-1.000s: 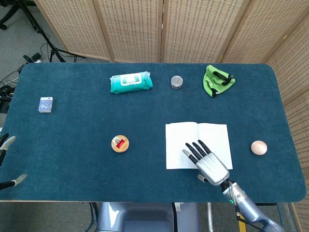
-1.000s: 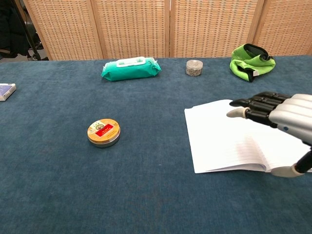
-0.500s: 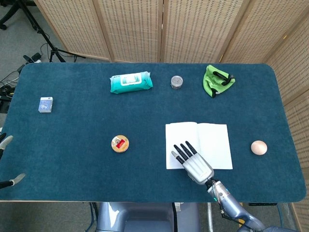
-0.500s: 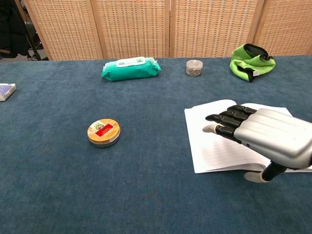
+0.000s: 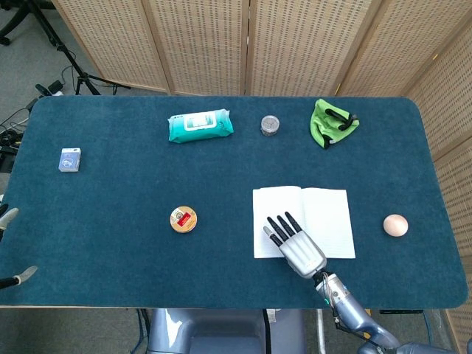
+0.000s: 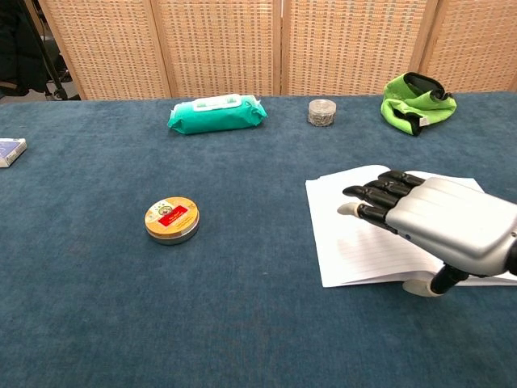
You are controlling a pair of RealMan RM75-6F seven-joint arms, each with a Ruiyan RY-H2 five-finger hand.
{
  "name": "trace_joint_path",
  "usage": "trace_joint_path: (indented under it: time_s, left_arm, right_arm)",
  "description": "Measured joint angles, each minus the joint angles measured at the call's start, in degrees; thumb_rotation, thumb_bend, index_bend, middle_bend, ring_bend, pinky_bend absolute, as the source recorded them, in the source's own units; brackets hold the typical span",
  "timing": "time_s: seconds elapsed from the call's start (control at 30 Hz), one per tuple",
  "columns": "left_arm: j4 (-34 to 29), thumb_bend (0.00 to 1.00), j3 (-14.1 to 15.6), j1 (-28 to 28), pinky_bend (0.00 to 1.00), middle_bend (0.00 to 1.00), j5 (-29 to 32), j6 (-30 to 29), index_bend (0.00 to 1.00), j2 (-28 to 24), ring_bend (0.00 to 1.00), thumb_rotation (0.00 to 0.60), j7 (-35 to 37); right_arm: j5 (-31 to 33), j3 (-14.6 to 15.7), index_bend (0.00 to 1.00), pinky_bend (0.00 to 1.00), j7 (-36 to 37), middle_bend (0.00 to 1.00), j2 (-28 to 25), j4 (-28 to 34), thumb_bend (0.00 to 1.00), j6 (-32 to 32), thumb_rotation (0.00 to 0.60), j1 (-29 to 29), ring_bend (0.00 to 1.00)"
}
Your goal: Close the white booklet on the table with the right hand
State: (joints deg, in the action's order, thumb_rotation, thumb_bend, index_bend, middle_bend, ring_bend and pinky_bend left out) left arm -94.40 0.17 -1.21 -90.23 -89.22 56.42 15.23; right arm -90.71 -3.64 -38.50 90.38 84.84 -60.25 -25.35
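Note:
The white booklet lies open and flat on the blue table, right of the middle; its lined left page shows in the chest view. My right hand hovers palm down over the booklet's left page near its front edge, fingers stretched out and apart, holding nothing. In the chest view this right hand covers much of the right page. Whether it touches the paper I cannot tell. Of my left hand only fingertips show at the left edge of the head view.
A round orange tin sits left of the booklet. A teal wipes pack, a small jar and a green cloth line the far side. An egg lies right of the booklet, a small blue box far left.
My right hand slid left across the booklet, from over the spine to the left page, then edged slightly forward. The booklet stays open and flat.

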Motion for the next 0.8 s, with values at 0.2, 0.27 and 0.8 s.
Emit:
trace_joint_path:
  time_s: [0.2,0.27,0.8]
  left_arm:
    - [0.13,0.0,-0.08,-0.01,0.0,0.0,0.16,0.02,0.0,-0.1,0.0,0.6,0.47]
    - [0.18,0.0,-0.14,0.02,0.0,0.0,0.28,-0.02,0.0,-0.18,0.0,0.6,0.79]
    - [0.78,0.0,-0.24,0.26,0.0,0.0,0.05,-0.66,0.0,-0.31,0.0,0.6,2.26]
  right_arm:
    - [0.56,0.34,0.0,0.0,-1.49,0.0,1.4,-0.92,0.26,-0.16,0.6,-0.36,0.0]
    - [0.79,0.42,0.0,0.0,-2.09,0.0,1.92,-1.37,0.26,-0.15,0.6,-0.53,0.0]
    - [2.28,0.66,0.0,0.0,-4.82,0.0,4.54,-5.14,0.26,-0.86,0.6,-1.27,0.0]
